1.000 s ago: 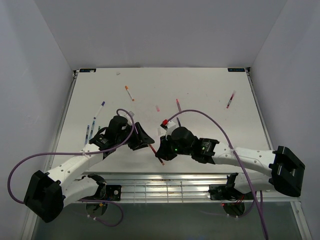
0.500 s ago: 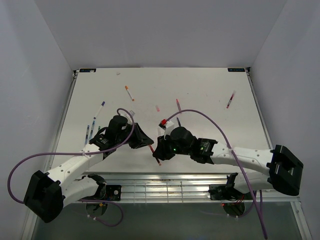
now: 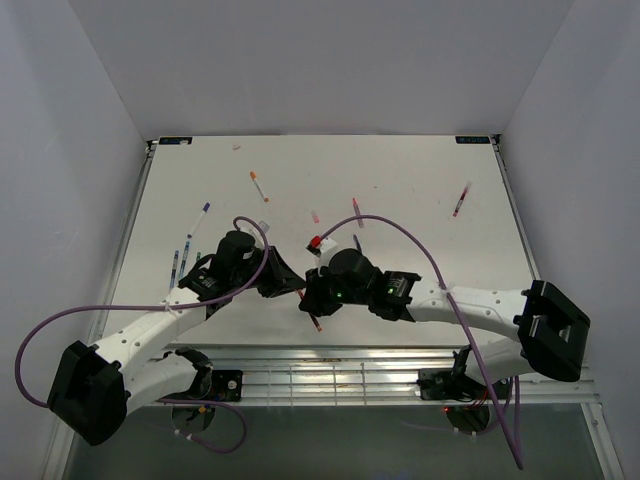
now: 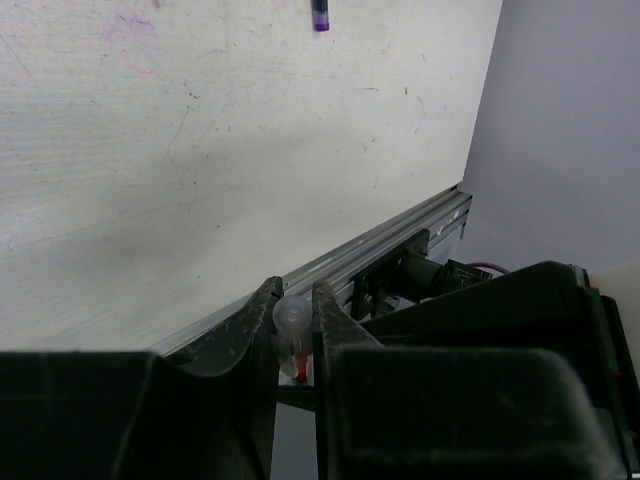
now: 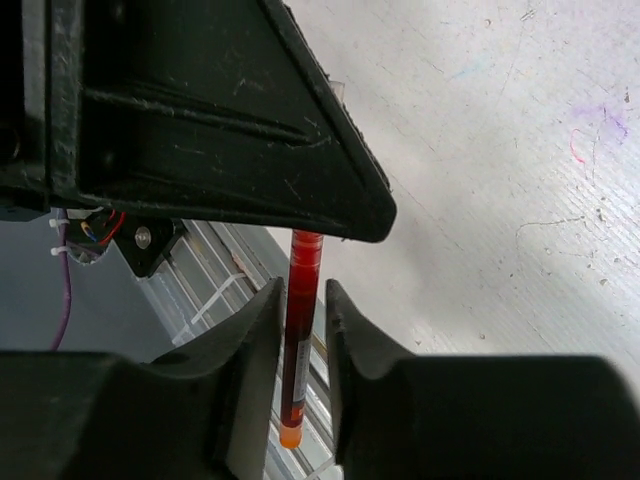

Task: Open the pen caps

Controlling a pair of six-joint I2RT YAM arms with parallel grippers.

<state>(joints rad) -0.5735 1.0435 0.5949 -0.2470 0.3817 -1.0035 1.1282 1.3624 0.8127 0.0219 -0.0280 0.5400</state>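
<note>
A dark red pen point(image 5: 299, 330) with an orange tip runs between the two grippers over the table's near edge. My left gripper point(image 4: 293, 292) is shut on its pale translucent cap point(image 4: 291, 317), with red showing inside. My right gripper point(image 5: 300, 295) stands slightly open around the barrel, a thin gap showing on the right side. In the top view the left gripper point(image 3: 288, 281) and right gripper point(image 3: 310, 298) meet nose to nose, and the pen's point(image 3: 314, 321) lower end pokes out beneath them.
Other pens lie scattered: an orange-tipped one point(image 3: 259, 186), a blue one point(image 3: 204, 213), two at the left edge point(image 3: 176, 266), a red one point(image 3: 461, 199) at the right. A small pink cap point(image 3: 315, 216) lies mid-table. A slotted metal rail point(image 3: 330, 370) borders the near edge.
The left gripper has closed on the pen's cap end. The right jaws have loosened from the barrel, and the right arm has shifted a little to the left.
</note>
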